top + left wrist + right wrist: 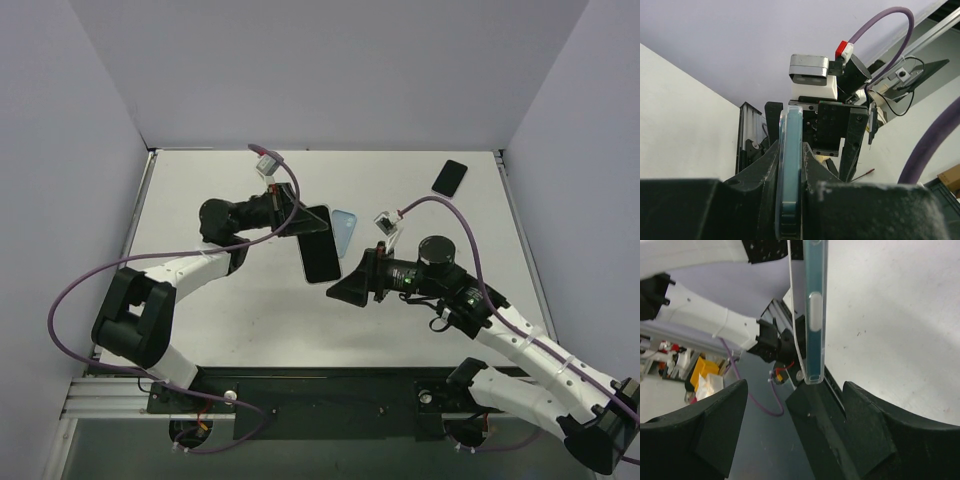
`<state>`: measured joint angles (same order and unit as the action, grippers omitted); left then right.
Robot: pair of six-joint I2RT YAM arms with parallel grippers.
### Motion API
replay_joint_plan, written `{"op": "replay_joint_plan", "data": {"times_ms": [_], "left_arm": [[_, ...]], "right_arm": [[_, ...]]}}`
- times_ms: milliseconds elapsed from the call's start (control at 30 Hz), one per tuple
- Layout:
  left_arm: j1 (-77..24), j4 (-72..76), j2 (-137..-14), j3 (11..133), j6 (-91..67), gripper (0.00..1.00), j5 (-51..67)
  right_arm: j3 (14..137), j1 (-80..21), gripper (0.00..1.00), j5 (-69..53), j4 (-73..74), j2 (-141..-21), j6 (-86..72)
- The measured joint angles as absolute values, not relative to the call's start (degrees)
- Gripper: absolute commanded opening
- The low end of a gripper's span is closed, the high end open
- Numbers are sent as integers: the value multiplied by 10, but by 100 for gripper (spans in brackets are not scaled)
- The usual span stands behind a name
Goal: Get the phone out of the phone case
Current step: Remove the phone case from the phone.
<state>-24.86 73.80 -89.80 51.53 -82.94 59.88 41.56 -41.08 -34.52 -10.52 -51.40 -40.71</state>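
The phone in its clear case (320,252) is held off the table at mid-table, dark screen up. My left gripper (297,215) is shut on its far end. In the left wrist view the phone (790,145) stands edge-on, pinched in my left gripper (790,172). My right gripper (340,288) is open just right of the phone's near end. In the right wrist view the cased edge (812,315) hangs down over my wide-open right gripper (777,390), its end right at the right finger (812,425). A pale blue piece (345,232) shows beside the phone's far right.
A second black phone (450,177) lies at the table's far right corner. Purple cables loop off both arms. White walls close the table on the left, back and right.
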Motion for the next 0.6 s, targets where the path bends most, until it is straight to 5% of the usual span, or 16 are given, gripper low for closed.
{"op": "replay_joint_plan", "data": {"times_ms": [600], "left_arm": [[-270, 739, -898, 527, -854, 0, 639]], "right_arm": [[456, -412, 27, -433, -58, -554, -324]]}}
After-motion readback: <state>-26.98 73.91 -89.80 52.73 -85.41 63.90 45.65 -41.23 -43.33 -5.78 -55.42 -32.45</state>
